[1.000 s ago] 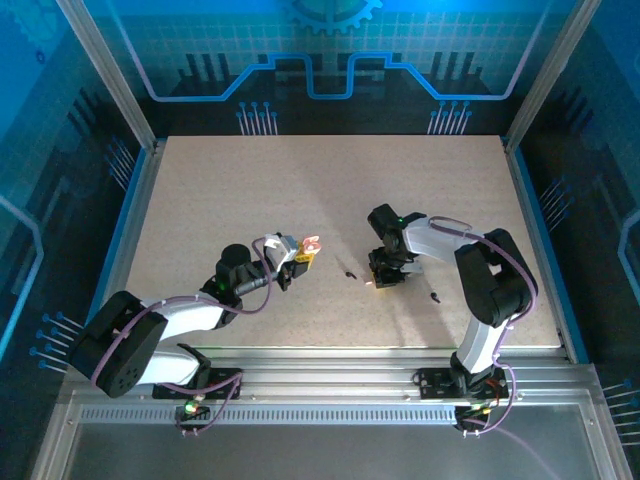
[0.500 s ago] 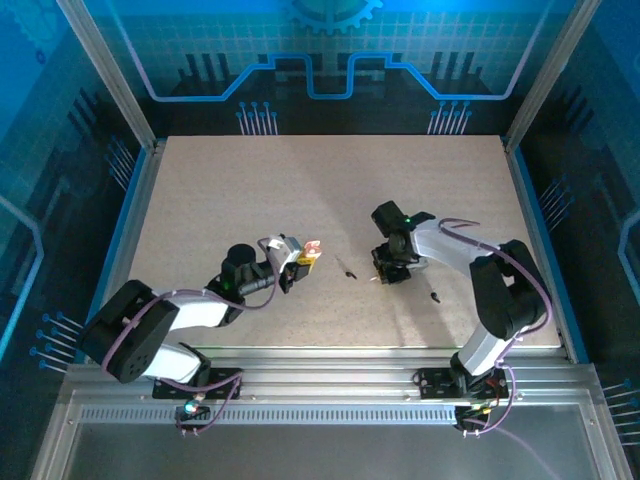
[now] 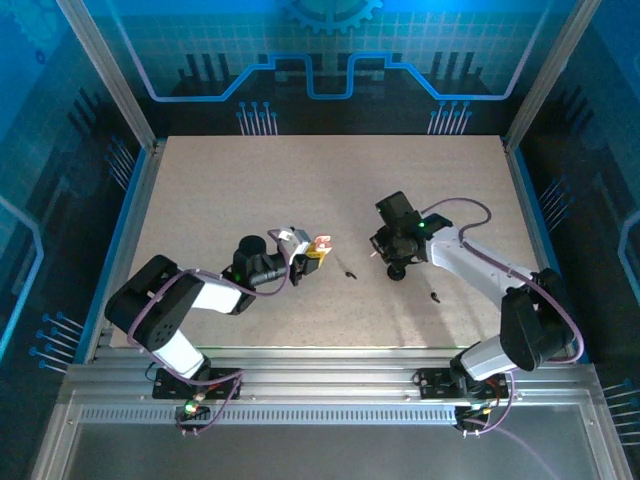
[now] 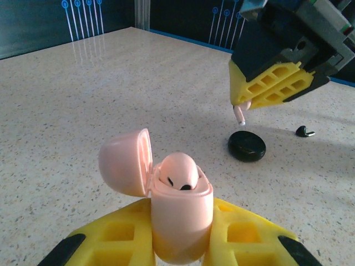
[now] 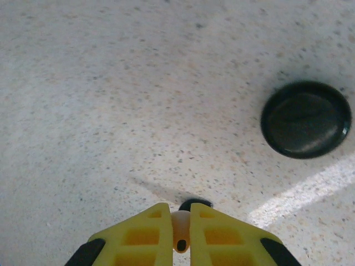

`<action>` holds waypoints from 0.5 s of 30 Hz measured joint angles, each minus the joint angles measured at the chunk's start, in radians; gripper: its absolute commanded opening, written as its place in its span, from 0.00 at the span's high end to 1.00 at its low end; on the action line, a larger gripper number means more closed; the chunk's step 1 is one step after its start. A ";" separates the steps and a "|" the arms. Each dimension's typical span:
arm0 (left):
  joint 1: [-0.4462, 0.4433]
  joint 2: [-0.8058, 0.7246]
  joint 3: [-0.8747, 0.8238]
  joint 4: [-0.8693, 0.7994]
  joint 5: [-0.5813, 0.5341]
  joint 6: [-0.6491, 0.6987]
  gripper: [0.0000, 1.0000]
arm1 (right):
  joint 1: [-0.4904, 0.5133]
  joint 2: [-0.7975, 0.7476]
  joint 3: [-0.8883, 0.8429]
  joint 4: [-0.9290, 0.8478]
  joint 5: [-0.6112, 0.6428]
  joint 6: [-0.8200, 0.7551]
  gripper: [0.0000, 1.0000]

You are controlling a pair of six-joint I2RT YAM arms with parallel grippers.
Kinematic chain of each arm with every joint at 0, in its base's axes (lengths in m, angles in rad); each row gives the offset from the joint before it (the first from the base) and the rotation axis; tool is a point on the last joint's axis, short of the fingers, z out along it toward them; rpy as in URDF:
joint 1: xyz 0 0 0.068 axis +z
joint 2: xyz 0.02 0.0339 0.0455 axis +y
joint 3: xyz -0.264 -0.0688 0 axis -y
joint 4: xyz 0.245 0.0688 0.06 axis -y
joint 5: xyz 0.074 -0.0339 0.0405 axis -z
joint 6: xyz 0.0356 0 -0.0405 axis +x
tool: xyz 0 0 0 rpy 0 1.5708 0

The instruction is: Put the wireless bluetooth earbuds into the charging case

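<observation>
A whitish earbud point(image 5: 180, 235) is clamped in the right tool point(image 5: 180, 215) above the surface point(image 3: 250, 190), beside a black disc point(image 5: 306, 119), while the open-lidded pink charging case point(image 4: 180, 213), a second earbud point(image 4: 178, 170) seated inside, is clamped in the left tool point(image 3: 313, 251) to its left.

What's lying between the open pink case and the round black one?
A tiny black earbud, in the top view, between pink case and black case.

Pink case point(image 4: 180, 216), whitish earbud point(image 5: 179, 227), black disc point(image 5: 306, 119)
</observation>
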 measured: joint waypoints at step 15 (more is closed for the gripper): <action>0.000 0.066 0.038 0.055 0.037 -0.016 0.93 | 0.117 -0.019 0.092 0.065 0.094 -0.265 0.88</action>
